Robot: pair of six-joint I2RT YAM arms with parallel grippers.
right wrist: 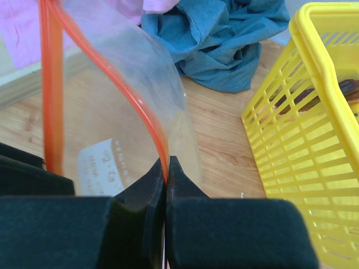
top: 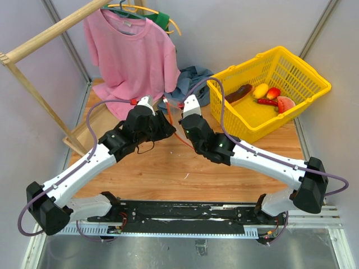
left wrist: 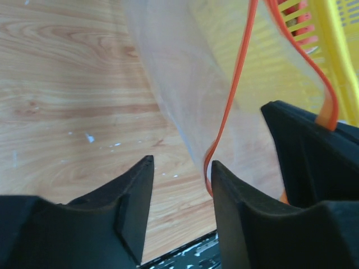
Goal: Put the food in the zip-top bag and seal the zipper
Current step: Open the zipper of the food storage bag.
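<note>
Left gripper (left wrist: 182, 163): standing released, left of the yellow basket (top: 304, 66), gripping nothing. Zip-top bag (right wrist: 112, 112): hanging between the grippers, left of the basket; probably light, limp, slippery film, best taken by its stiffer zipper (right wrist: 51, 84). Right gripper (right wrist: 166, 162): clenching that zipper. Food (top: 261, 90): lying inside the basket.

Glossy plastic bag (right wrist: 112, 112), smooth wooden table (left wrist: 67, 84).

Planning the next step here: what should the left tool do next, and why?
Likely close the left tool on the bag's zipper edge: its jaws stand open on nothing, while the right tool pinches the zipper.
</note>
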